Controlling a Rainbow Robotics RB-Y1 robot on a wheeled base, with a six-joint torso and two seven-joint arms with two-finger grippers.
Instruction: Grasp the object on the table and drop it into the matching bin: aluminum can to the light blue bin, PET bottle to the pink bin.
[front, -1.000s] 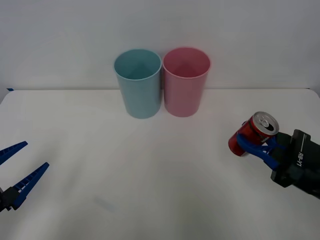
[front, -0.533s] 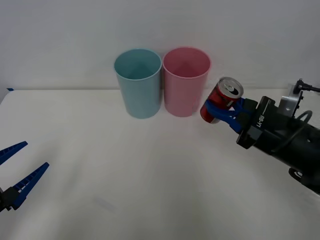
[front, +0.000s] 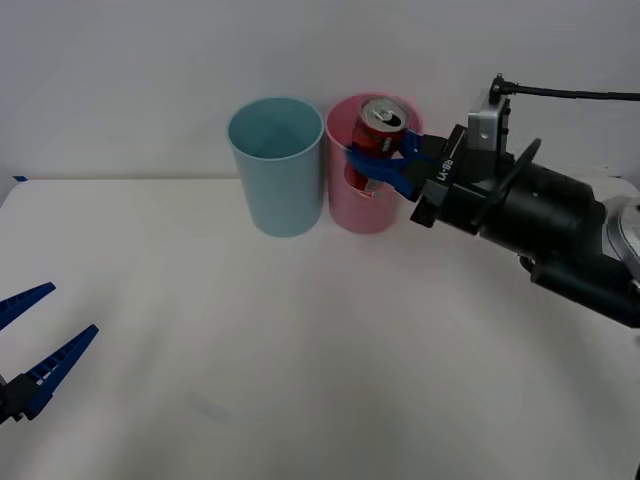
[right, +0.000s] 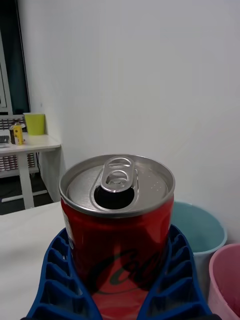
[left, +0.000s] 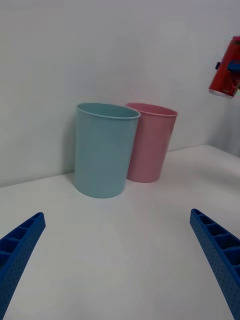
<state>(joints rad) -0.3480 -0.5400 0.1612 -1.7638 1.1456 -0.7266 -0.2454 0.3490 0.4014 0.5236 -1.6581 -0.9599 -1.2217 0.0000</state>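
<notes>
The right tool (front: 385, 160) is clenched on the aluminum can (front: 372, 140), which is carried in the air in the upper middle of the frame, in front of the pink bin (front: 373, 200), its long axis near upright with the silver lid tipped a little. The light blue bin (front: 276, 170) stands just left of the pink one, touching or nearly so; I'd say the can has to travel further left to sit over it. Both bins are smooth tapering plastic, the can glossy red metal. The left tool (front: 35, 345) hangs released at the lower left over the white surface (front: 300, 350).
</notes>
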